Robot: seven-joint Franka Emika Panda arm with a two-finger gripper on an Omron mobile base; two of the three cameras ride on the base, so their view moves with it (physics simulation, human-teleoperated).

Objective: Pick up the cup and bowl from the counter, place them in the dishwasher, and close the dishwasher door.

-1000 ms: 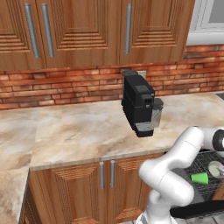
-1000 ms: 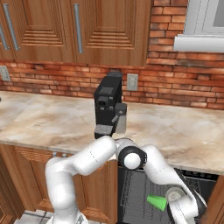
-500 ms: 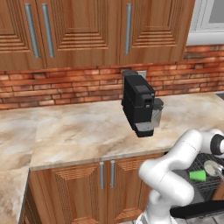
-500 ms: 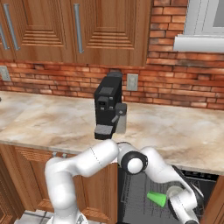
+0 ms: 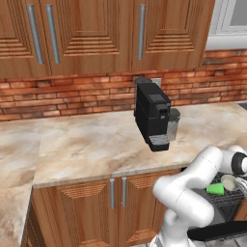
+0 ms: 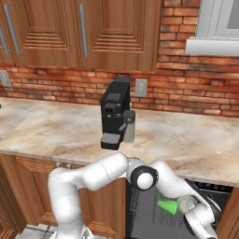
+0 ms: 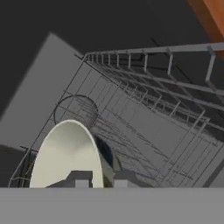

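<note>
My gripper (image 7: 100, 178) reaches down into the open dishwasher (image 6: 212, 190), over its dark wire rack (image 7: 148, 118). Its two fingertips stand close together on either side of the rim of the pale grey-beige bowl (image 7: 65, 153), which is tilted on edge just above the rack wires. In the base views the bowl (image 5: 227, 182) (image 6: 186, 202) sits right beside the green cup (image 5: 215, 189) (image 6: 167, 206), which lies on its side in the rack. The black dishwasher door (image 5: 217, 232) hangs open and flat below the rack. The marbled counter (image 5: 96, 144) runs above.
A black coffee machine (image 5: 152, 116) (image 6: 114, 119) with a grey carafe stands on the counter above the dishwasher. Brown wooden cabinets (image 5: 111, 207) flank the opening, and my own white arm (image 6: 107, 172) bends across the front of it. A brick wall backs the counter.
The wrist has sunk slightly toward the rack, and the bowl has shifted back, deeper into the dishwasher. The green cup has shifted slightly back too.
</note>
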